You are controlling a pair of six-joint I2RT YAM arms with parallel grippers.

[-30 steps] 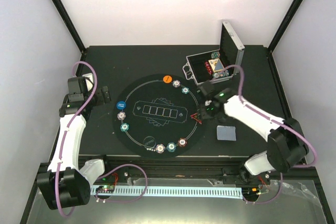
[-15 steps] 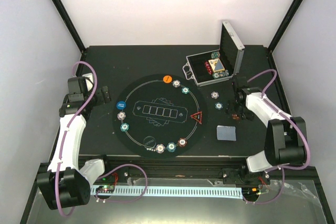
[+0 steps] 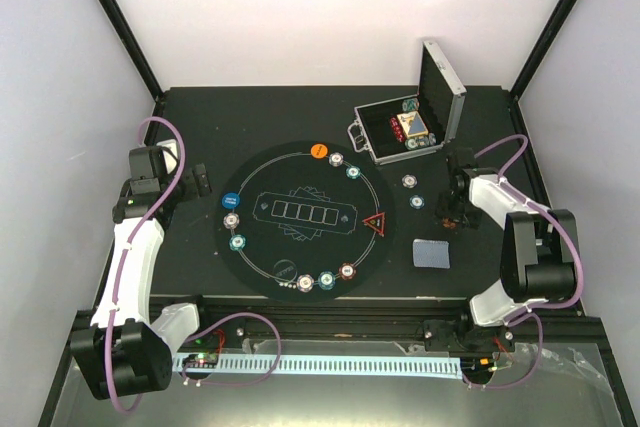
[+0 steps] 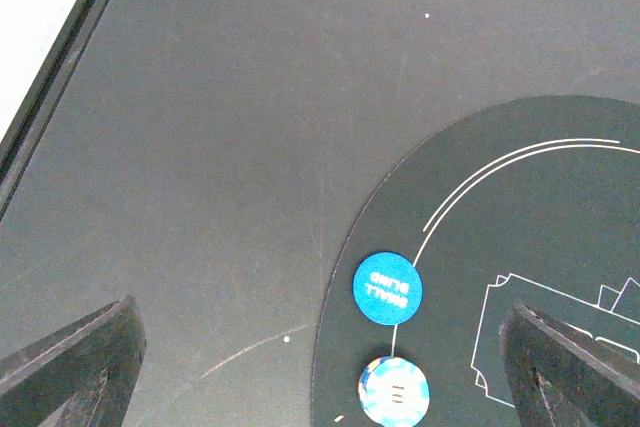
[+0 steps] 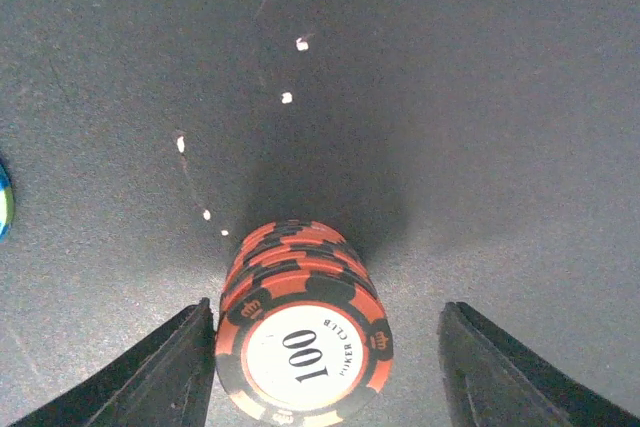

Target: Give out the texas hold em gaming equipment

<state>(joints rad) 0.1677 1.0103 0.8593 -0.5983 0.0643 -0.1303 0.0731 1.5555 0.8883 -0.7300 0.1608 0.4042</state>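
— Left side?
— The left gripper [image 4: 320, 372] hangs above the black table [image 3: 260, 117] near its left edge, jaws spread wide and empty. A round blue disc [image 4: 388, 289] lies at the left edge of the big round black mat [image 4: 540, 207], a white-and-blue chip [image 4: 394, 392] beside it.
— And rightwards?
— A red triangle marker [image 3: 376, 224] lies at the mat's right edge. Off the mat, a white chip [image 3: 408, 181] and a teal chip [image 3: 417, 202] lie near the silver aluminium case [image 3: 442, 82], a grey-blue card deck [image 3: 432, 252] nearer the front edge. By the table's right edge the right gripper [image 5: 327, 332] straddles 1 stack of red-brown poker chips [image 5: 305, 347]: jaws apart, 1 finger just beside it, the other clear.
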